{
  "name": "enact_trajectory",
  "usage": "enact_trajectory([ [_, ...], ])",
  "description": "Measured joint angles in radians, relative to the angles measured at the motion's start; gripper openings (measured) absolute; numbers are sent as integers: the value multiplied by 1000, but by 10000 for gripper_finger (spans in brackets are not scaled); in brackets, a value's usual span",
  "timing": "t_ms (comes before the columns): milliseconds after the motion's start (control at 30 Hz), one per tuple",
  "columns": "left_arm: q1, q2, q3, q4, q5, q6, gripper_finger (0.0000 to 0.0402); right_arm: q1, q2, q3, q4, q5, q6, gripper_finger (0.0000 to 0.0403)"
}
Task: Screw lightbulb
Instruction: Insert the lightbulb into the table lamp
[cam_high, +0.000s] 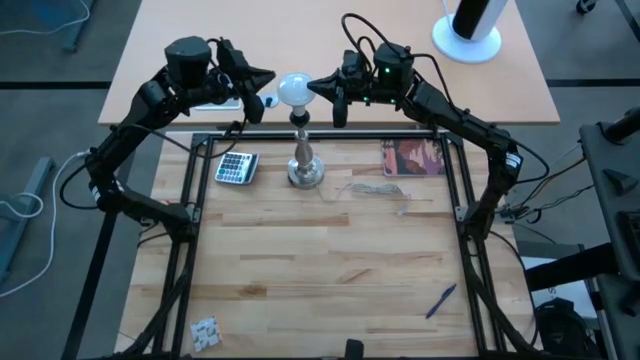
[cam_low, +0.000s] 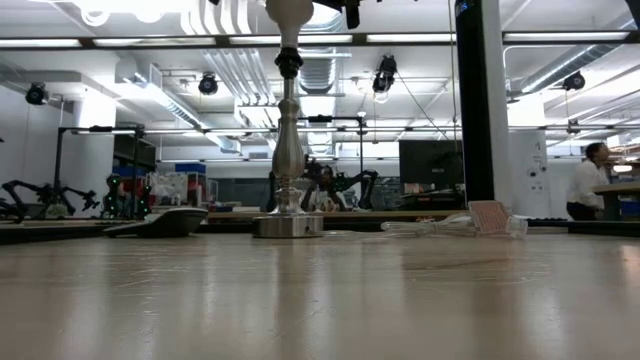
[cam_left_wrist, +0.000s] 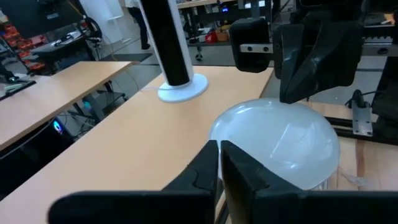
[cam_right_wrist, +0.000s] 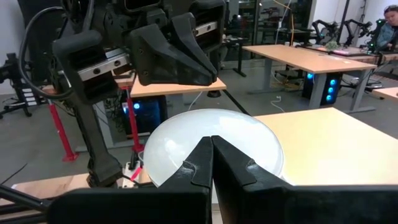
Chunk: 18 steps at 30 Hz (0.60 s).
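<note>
A: Where are the 2 claws?
B: The left gripper has its fingers pressed together, tips against the left side of the bulb, gripping nothing. The right gripper is likewise closed and empty, its tips at the bulb's right side.

A: And the arms?
B: Both reach in over the table's far edge, elbows bent outward, wrists level, pointing at each other with the bulb between them.

A: Where is the bulb?
B: Upright on top of the silver stand, high above the table.

A: What's nearby?
B: A calculator left of the stand, a booklet to the right, a pen near the front.
</note>
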Motion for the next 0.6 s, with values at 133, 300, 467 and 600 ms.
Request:
enact_trajectory([
  [133, 0, 0, 0, 0, 0, 0, 48, 0, 0, 0, 0, 0, 0, 0],
  [300, 0, 0, 0, 0, 0, 0, 85, 0, 0, 0, 0, 0, 0, 0],
  [467, -1, 0, 0, -1, 0, 0, 113, 0, 0, 0, 0, 0, 0, 0],
  [600, -1, 0, 0, -2, 0, 0, 132, 0, 0, 0, 0, 0, 0, 0],
])
